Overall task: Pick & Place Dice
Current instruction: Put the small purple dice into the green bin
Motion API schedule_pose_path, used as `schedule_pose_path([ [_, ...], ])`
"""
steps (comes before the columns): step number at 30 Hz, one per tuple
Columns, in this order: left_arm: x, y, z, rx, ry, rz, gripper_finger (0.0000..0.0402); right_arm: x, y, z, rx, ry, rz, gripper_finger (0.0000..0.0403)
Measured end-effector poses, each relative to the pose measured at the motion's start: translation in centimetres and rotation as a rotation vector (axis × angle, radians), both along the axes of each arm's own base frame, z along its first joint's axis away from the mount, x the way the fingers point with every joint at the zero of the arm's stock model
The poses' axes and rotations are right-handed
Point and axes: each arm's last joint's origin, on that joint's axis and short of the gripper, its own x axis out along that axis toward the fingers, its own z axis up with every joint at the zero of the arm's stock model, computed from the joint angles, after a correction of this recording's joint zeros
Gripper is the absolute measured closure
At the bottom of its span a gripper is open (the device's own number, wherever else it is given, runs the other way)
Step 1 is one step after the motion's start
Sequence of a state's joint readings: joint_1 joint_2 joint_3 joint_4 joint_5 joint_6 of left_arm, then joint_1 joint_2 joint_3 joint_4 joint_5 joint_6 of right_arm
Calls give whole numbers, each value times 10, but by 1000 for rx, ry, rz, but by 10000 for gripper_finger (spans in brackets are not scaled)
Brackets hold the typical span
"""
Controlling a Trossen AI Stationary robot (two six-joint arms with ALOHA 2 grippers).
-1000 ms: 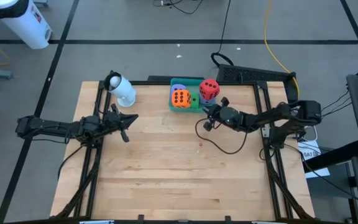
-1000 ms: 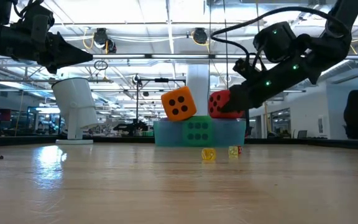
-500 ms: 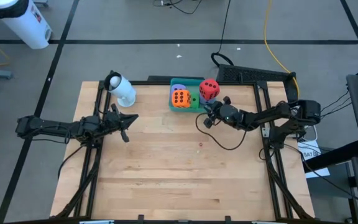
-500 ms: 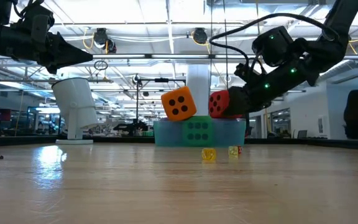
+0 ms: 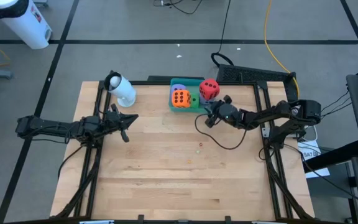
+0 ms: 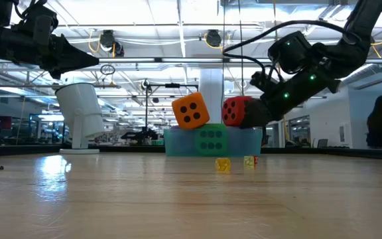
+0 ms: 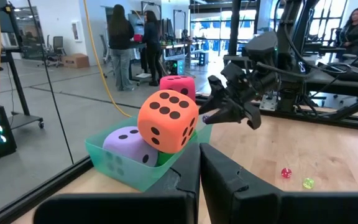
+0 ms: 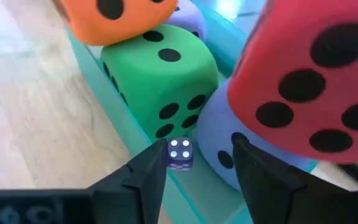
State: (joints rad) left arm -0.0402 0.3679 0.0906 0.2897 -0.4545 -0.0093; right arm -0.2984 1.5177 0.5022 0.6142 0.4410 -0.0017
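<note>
Dice fill your teal tray [image 5: 194, 106] at the far edge of the desk [image 5: 166, 168]: the red die [image 5: 209, 89] sits on top at the right, just beyond your right claw [image 5: 211, 107]. That claw's fingers [image 8: 143, 175] stand apart, with a tiny purple die [image 8: 179, 153] between their tips, right at the tray's near wall; you cannot tell from these views whether it touches them. Past it lies the green die [image 8: 160, 78] low in the tray, a light purple die [image 8: 219, 140] beside it under the red one, and the orange die [image 5: 180, 98] perched on top to the left. The second light purple die [image 7: 129, 146] shows under the orange one in the left wrist view. On the desk near the tray lie three tiny dice, one red [image 7: 285, 173], one yellow-green and one yellow. Your left claw [image 5: 127, 119] hangs with fingers together over the desk's left side, well apart from the tray, and a white lamp stands at the far left corner
</note>
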Motion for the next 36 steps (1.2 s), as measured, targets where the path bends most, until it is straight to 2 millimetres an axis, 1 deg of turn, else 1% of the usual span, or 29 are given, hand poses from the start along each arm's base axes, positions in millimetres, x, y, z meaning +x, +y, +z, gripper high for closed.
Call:
schedule_pose_path([
  [4, 0, 0, 0, 0, 0, 0, 382, 2, 5, 1, -56, 36, 48, 218],
  [10, 0, 0, 0, 0, 1, -1, 382, 8, 11, 8, -135, 12, 112, 218],
  [15, 0, 0, 1, -46, -31, -6, 382, 9, 15, 8, -165, 34, 141, 218],
  [18, 3, -1, 5, -71, -42, -46, 382, 9, 15, 9, -182, 35, 147, 218],
  [21, 11, -2, 16, -110, -37, -71, 387, 10, 15, 12, -205, 20, 150, 218],
  [24, 28, -3, 28, -141, 3, -76, 397, 11, 15, 15, -241, 6, 159, 218],
  [26, 44, -4, 37, -164, 27, -59, 393, 12, 14, 18, -274, 3, 165, 218],
  [31, 96, -2, 59, -153, 48, -13, 398, 12, 15, 20, -347, 36, 156, 218],
  [36, 152, 11, 75, -149, 72, 35, 391, 13, 20, 21, -426, 105, 139, 218],
])
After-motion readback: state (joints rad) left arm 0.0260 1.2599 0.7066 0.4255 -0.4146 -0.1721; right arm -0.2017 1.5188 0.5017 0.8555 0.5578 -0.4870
